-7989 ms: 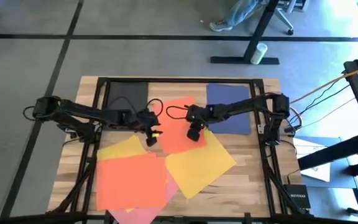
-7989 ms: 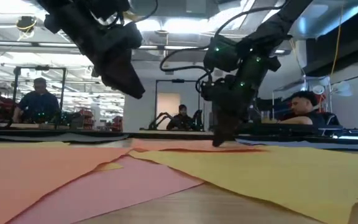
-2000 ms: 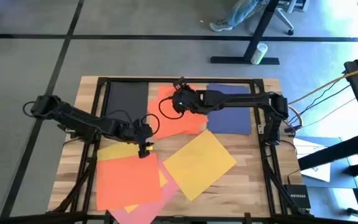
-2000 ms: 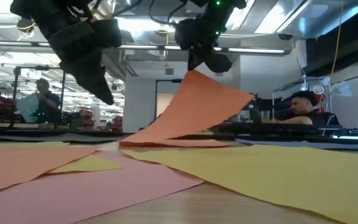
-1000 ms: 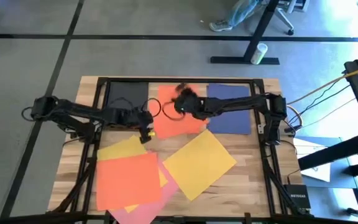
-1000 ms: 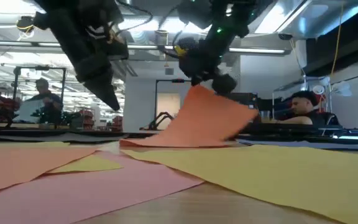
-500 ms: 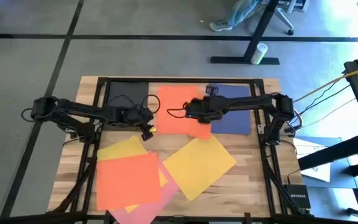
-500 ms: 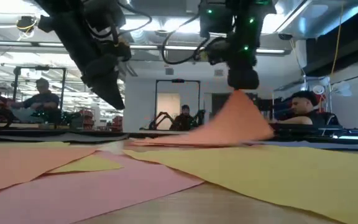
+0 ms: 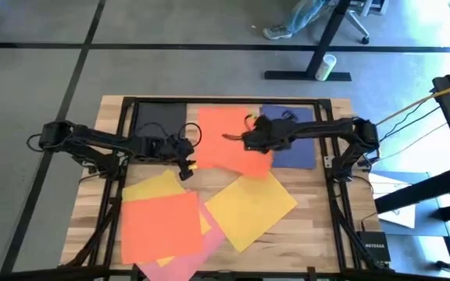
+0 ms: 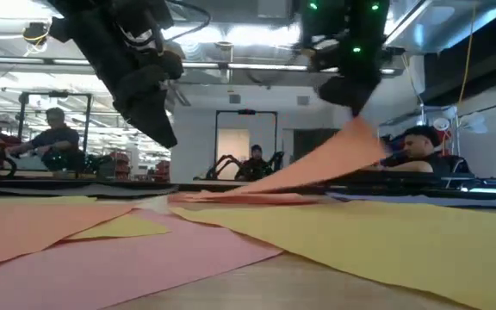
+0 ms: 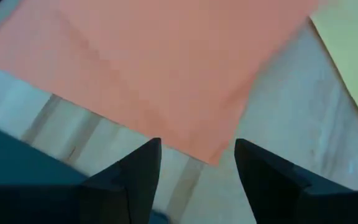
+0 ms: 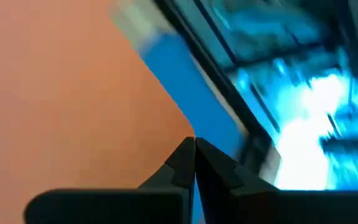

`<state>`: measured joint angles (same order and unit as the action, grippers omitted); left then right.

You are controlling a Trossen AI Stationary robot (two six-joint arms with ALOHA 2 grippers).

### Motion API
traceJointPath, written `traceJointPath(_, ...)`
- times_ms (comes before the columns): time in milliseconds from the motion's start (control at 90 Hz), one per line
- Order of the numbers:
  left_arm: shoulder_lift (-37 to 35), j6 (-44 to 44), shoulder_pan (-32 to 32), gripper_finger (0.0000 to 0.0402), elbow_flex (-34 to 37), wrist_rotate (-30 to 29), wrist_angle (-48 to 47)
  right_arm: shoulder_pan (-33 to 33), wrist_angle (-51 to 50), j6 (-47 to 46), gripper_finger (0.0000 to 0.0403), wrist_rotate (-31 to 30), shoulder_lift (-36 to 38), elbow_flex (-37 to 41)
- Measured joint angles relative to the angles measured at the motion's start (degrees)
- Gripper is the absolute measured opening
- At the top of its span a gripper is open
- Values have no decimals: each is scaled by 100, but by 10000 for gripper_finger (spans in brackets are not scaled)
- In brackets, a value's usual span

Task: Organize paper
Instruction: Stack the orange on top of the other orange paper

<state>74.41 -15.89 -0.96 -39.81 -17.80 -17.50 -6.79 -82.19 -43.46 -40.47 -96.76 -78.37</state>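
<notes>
An orange-red paper sheet lies at the far middle, between a black sheet and a navy blue sheet. My right gripper is shut on its right side, which rises off the table in the low view. My left gripper hovers open by that sheet's near left corner, touching nothing. Nearer lie two yellow sheets, a second orange-red sheet and a pink sheet, overlapping. My right gripper pinches the orange-red sheet's right edge between its two shut fingers, a single layer. The fingers come from above, slanting down. That side is lifted and slopes down to the sheet's left part, which rests on the table.
A dark frame rims the wooden table, with both arm bases at its sides. The near half is covered by overlapping sheets; bare wood shows at the near right. People and benches show beyond the far edge in the low view.
My right gripper has gone toward the table's right edge with the orange-red sheet's edge still in its fingers. The raised fold has travelled right with it and sunk lower, and more of the sheet now lies flat, its left part staying down.
</notes>
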Motion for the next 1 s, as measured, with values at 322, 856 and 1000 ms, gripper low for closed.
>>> traceJointPath(322, 0, -1, 57, 192, 2, -2, 60, 916, 1363, 912, 0, 2918, 88, 15)
traceJointPath(856, 0, -51, 286, 192, 2, -2, -4, 572, 3919, -273, 0, 71, 535, 1072)
traceJointPath(1000, 0, -25, 285, 192, 3, -56, -12, 420, 3597, -510, 0, 1386, 692, 1693)
